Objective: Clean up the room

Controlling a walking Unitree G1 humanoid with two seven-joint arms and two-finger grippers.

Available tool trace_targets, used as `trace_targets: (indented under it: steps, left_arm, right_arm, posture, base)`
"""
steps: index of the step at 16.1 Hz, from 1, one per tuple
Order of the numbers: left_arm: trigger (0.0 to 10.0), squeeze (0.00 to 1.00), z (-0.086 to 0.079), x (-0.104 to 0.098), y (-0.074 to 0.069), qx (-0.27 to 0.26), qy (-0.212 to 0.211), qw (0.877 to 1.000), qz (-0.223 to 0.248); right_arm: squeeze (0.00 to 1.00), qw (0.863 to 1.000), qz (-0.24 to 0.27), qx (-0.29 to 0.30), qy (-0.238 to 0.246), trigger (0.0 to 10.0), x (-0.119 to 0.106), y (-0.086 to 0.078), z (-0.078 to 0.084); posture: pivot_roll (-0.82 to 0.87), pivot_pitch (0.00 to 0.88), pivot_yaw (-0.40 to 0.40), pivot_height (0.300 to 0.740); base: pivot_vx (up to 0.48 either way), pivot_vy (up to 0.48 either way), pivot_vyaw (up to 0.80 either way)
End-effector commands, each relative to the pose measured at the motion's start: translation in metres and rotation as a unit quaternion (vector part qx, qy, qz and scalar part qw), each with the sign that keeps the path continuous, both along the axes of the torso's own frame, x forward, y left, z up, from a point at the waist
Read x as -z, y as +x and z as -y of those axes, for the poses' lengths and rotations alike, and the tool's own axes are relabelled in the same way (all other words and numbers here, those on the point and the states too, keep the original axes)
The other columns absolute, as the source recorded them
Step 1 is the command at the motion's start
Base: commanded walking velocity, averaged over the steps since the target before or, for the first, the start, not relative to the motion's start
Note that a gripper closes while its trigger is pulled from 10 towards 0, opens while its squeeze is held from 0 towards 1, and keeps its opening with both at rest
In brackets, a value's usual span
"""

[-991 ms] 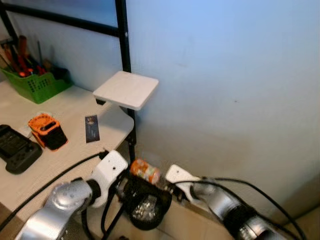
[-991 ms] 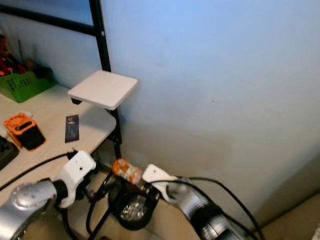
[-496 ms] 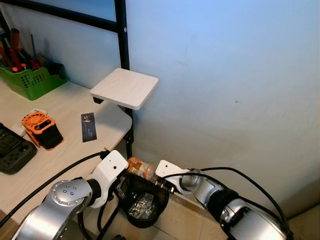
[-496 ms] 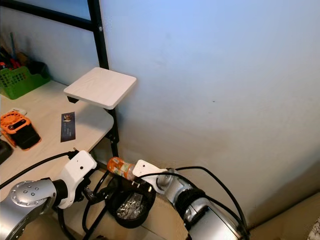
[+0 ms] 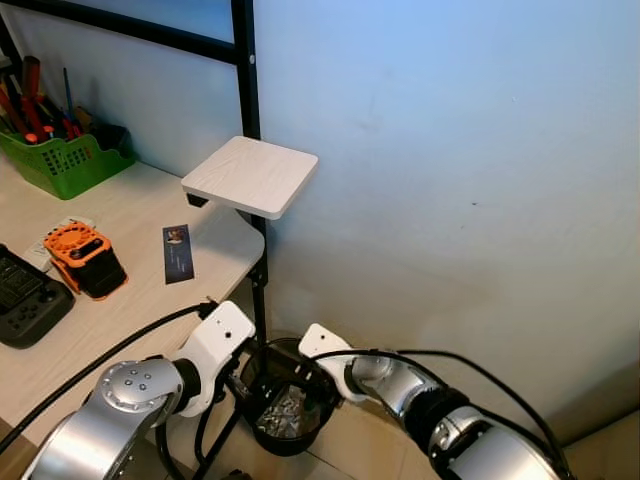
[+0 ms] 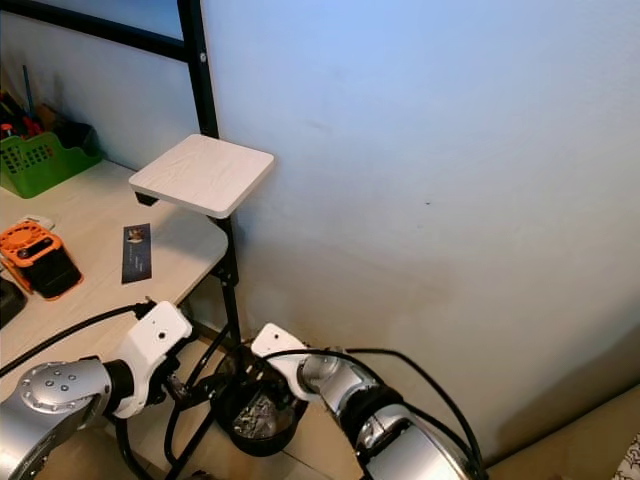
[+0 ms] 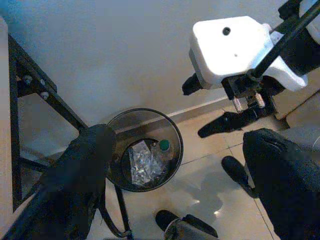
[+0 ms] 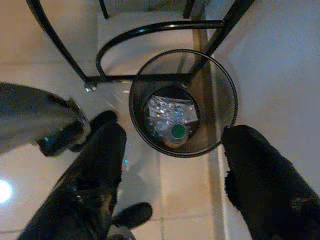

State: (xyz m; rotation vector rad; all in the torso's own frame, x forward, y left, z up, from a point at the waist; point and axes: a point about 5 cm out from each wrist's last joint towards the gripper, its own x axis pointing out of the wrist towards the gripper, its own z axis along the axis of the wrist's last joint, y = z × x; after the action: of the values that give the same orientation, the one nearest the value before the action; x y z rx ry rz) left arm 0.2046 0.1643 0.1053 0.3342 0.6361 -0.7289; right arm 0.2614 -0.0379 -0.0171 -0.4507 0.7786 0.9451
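Tiled floor (image 8: 185,195), wire bin (image 8: 220,95), desk (image 5: 130,220)

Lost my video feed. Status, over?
Both hands open above bin. Right hand empty. Bottle inside bin, beside crumpled foil. Nothing in the way.

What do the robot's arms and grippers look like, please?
Both arms are silver metal with black joints and black cables. Each wrist carries a white boxy housing. The left gripper and right gripper each have two long, matte black fingers.

Bottle (image 8: 176,133) dropped from right pincer (image 8: 170,165) into bin (image 8: 220,95); pincer now spread empty.
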Motion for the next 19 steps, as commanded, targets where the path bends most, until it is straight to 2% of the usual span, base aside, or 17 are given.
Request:
trace_targets:
  steps: [1,2,4,5,6,7,8,11,14,16,19]
  left_arm:
    - [10.0,0.0,0.0,-0.006,0.006,-0.019,-0.004,0.999,0.033]
    - [10.0,0.0,0.002,-0.007,0.01,-0.039,-0.009,0.998,0.052]
    - [10.0,0.0,0.006,-0.006,0.017,-0.093,-0.032,0.992,0.08]
    - [10.0,0.0,0.01,-0.006,0.02,-0.113,-0.049,0.988,0.096]
    - [10.0,0.0,0.015,-0.003,0.021,-0.119,-0.049,0.986,0.105]
    - [10.0,0.0,0.02,-0.002,0.021,-0.121,-0.051,0.985,0.114]
    - [10.0,0.0,0.025,0.001,0.021,-0.123,-0.055,0.984,0.115]
    - [10.0,0.0,0.028,0.01,0.019,-0.136,-0.04,0.984,0.112]
    - [10.0,0.0,0.018,0.014,0.016,-0.168,-0.03,0.979,0.115]
    - [10.0,0.0,0.008,0.013,0.012,-0.202,-0.037,0.972,0.117]
    - [10.0,0.0,0.002,0.01,0.015,-0.216,-0.024,0.966,0.143]
  right_arm:
    - [1.0,0.997,0.017,0.056,0.053,10.0,-0.01,0.013,0.012]
    - [0.6,0.99,0.027,0.1,0.092,10.0,-0.016,0.019,0.023]
    - [0.0,0.973,0.077,0.17,0.135,10.0,-0.03,0.024,0.05]
    - [0.0,0.956,0.115,0.221,0.157,10.0,-0.041,0.021,0.07]
    - [0.0,0.934,0.148,0.273,0.174,10.0,-0.053,0.015,0.087]
    - [0.0,0.915,0.16,0.316,0.193,10.0,-0.062,0.007,0.098]
    - [0.0,0.903,0.18,0.341,0.188,10.0,-0.067,-0.001,0.107]
    - [0.0,0.875,0.209,0.404,0.168,10.0,-0.074,-0.015,0.117]
    - [0.0,0.852,0.224,0.446,0.157,10.0,-0.084,-0.026,0.125]
    - [0.0,0.825,0.236,0.493,0.145,10.0,-0.089,-0.031,0.137]
    - [0.0,0.817,0.234,0.506,0.151,10.0,-0.092,-0.034,0.141]
  posture:
    - [0.04,0.0,-0.046,0.74]
    - [0.02,0.0,-0.041,0.74]
    - [0.0,0.0,-0.026,0.74]
    - [-0.02,0.0,-0.013,0.74]
    - [-0.04,0.0,-0.006,0.74]
    - [-0.06,0.0,-0.001,0.74]
    - [-0.07,0.0,-0.001,0.74]
    - [-0.07,0.0,-0.008,0.74]
    - [-0.07,0.0,-0.012,0.74]
    - [-0.07,0.0,-0.006,0.74]
    - [-0.05,0.0,-0.016,0.74]
  base:
    - [0.0,0.0,0.0]
    - [0.0,0.0,0.0]
    - [0.0,0.0,0.0]
    - [0.0,0.0,0.0]
    - [0.0,0.0,-0.45]
    - [0.0,0.0,-0.77]
    - [0.0,0.0,-0.77]
    - [0.0,0.0,-0.78]
    - [0.0,0.0,-0.77]
    - [0.0,0.0,-0.76]
    - [0.0,0.0,-0.77]
